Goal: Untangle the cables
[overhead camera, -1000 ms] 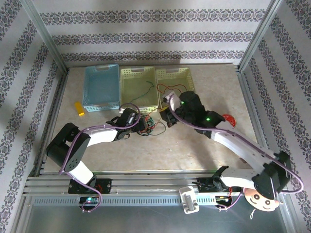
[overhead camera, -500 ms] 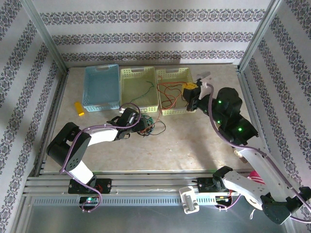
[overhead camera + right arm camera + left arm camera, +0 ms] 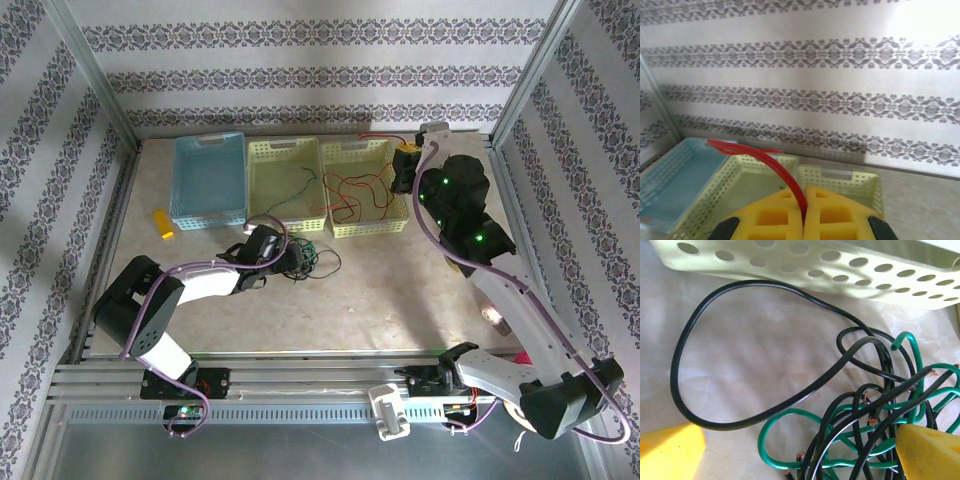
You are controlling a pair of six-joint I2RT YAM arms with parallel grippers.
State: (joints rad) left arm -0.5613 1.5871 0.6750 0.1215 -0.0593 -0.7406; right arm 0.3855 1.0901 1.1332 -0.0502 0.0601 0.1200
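On the beige tabletop (image 3: 400,290), tangled thin black and green wires (image 3: 865,410) are straddled by the fully spread left gripper (image 3: 800,452); a thin red wire (image 3: 777,165) is clamped by the closed right gripper (image 3: 804,200).

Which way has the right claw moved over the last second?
Yes. Shut on the red cable, the right claw went from the near-left corner of the right yellow basket away and rightward to its far-right corner.

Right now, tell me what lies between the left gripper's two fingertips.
In the left wrist view, the tangle of black and green cables lies on the table between the yellow fingertips of the open left gripper.
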